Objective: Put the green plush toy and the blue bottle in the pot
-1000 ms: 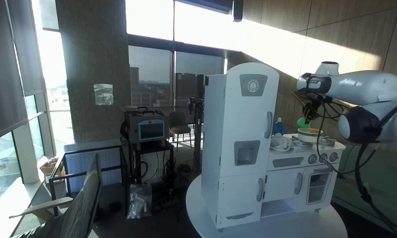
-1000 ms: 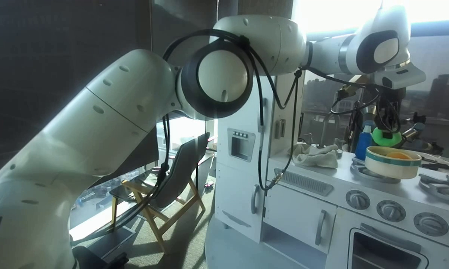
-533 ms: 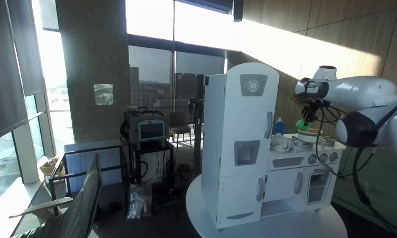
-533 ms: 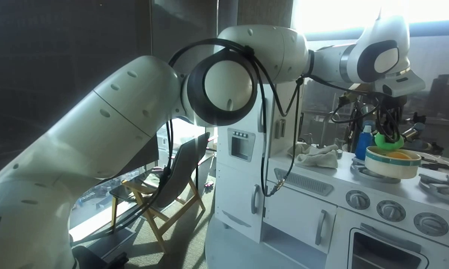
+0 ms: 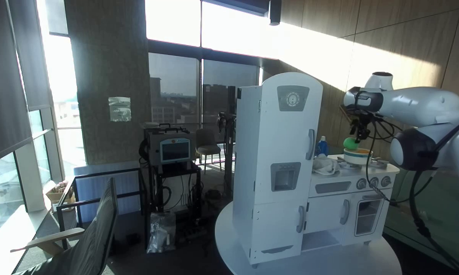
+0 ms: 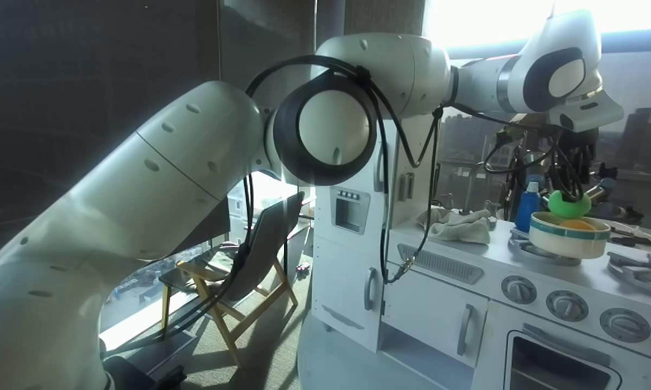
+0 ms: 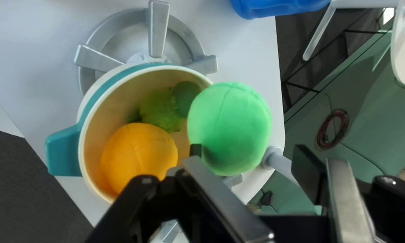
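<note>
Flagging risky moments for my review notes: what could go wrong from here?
The open end effector isn't gripping the green toy, which overlaps the rim of the pot in the wrist view, so it might tumble outside. The orange ball inside may also keep it from settling.

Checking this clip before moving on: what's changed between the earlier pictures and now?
Since a second ago, the tool has stayed at about the same height, and now stands open, apparently having let go of the green toy. In an exterior view the green toy has shifted slightly down and right, over the rim of the pot. The blue bottle, pot, orange ball and cloth stayed put.
</note>
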Action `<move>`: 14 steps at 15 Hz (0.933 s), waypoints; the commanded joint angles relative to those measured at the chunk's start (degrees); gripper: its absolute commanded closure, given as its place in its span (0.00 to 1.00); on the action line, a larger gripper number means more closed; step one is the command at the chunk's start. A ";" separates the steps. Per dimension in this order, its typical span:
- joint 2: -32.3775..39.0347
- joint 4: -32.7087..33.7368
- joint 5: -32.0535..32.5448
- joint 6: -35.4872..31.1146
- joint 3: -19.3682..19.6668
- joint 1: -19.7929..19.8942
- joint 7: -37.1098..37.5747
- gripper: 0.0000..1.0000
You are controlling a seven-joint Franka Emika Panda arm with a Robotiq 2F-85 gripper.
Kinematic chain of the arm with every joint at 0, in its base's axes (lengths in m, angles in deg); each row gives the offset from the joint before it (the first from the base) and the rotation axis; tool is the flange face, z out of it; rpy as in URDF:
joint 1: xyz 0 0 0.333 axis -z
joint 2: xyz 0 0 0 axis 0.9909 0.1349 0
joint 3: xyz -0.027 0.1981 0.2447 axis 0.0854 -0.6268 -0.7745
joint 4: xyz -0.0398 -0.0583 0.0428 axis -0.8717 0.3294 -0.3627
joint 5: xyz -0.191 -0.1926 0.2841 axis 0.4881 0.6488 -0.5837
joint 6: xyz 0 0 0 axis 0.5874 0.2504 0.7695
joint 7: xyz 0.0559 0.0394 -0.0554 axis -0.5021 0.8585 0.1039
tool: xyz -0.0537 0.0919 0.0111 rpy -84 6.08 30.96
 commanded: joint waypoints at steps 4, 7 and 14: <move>1.44 3.83 -0.32 -1.04 0.41 0.98 1.90 0.00; 0.23 3.75 -0.99 -0.69 -0.23 0.14 2.92 0.00; 0.80 9.17 -1.63 10.62 -6.24 -0.95 15.99 0.00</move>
